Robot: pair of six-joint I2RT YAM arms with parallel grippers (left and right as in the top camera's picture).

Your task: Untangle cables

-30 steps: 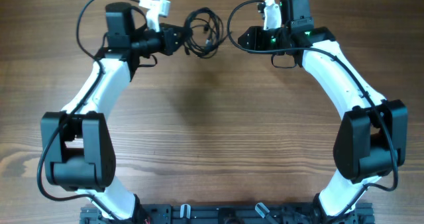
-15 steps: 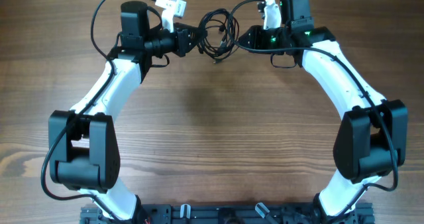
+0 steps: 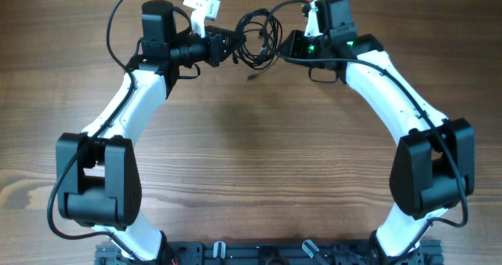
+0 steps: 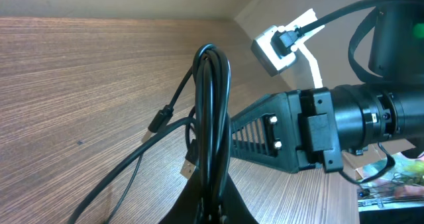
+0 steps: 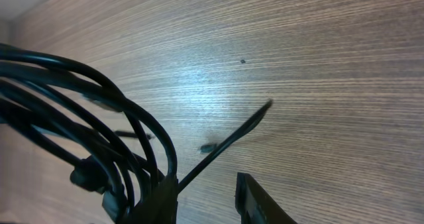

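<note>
We see our left claw pinching the looped black cables, our right claw partly spread, cables resting against it, wooden counter beneath.

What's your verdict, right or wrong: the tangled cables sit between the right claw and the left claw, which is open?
Wrong. The tangled cables sit between the right claw and the left claw, which is shut on them; the left wrist view shows it.
</note>
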